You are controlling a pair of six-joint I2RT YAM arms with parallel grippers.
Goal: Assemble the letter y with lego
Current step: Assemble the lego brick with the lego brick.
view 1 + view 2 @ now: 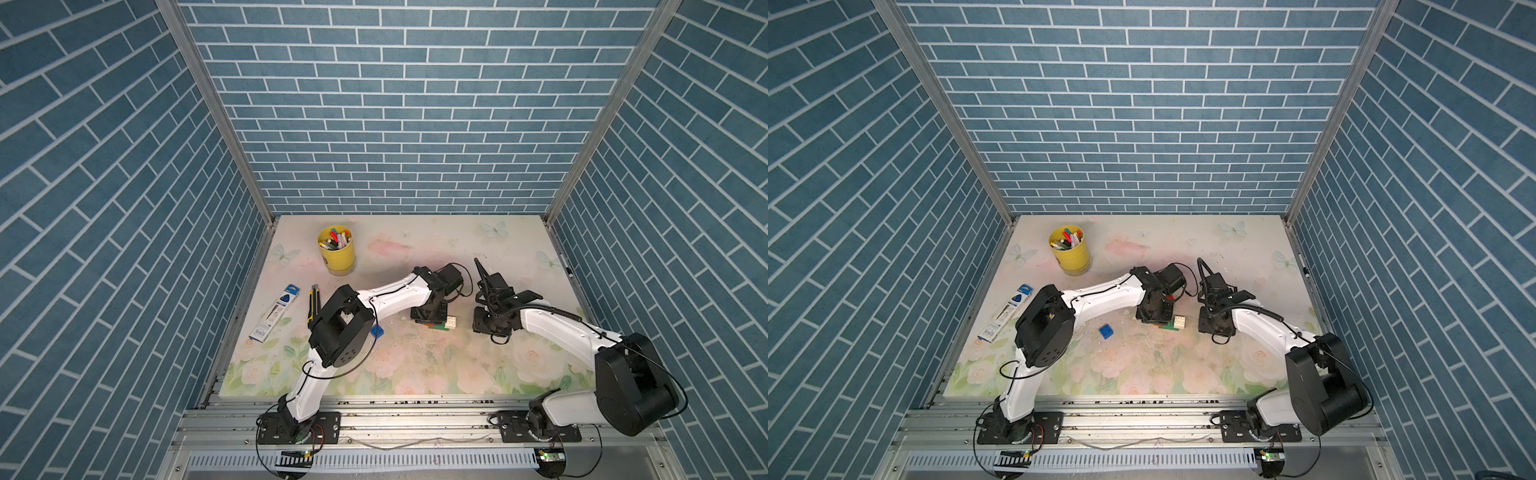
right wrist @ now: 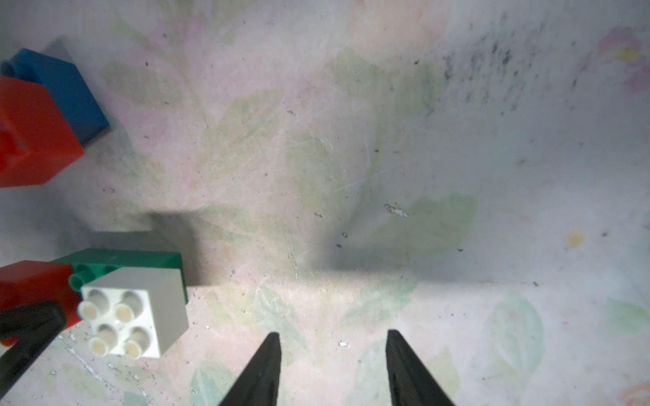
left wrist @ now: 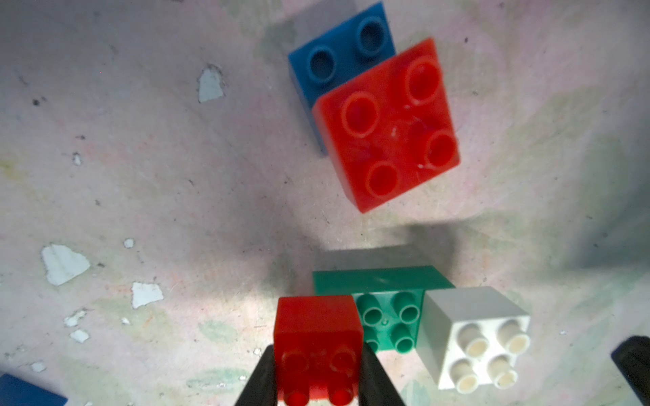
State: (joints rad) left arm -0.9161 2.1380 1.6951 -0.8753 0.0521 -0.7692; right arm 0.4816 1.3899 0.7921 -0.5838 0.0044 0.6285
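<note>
Bricks, six, partly joined, near the middle of the flowered table (image 1: 415,374). Green brick (image 3: 385,281): lies flat, studs up, with a white brick (image 3: 475,337) seated on one end. Red brick (image 3: 316,323): at the green's other end, pinched between the jaws of the left gripper (image 3: 318,372); whether it is pressed home cannot be told. Second red brick (image 3: 387,123): stacked half over a blue brick (image 3: 337,59), the pair standing apart from the green. Loose blue brick (image 1: 1106,331): alone, well apart, toward the left arm. Judged state: both arms of the Y about in place, tail half built. Remaining: join the red-blue pair to the green and add the last blue. Right gripper (image 2: 332,332): jaws spread, nothing between them, near the white brick. Also present: yellow cup (image 1: 337,249) of markers, packet (image 1: 274,313), knife (image 1: 312,305). Writing: print on the packet, too small to read; none legible on the bricks.
</note>
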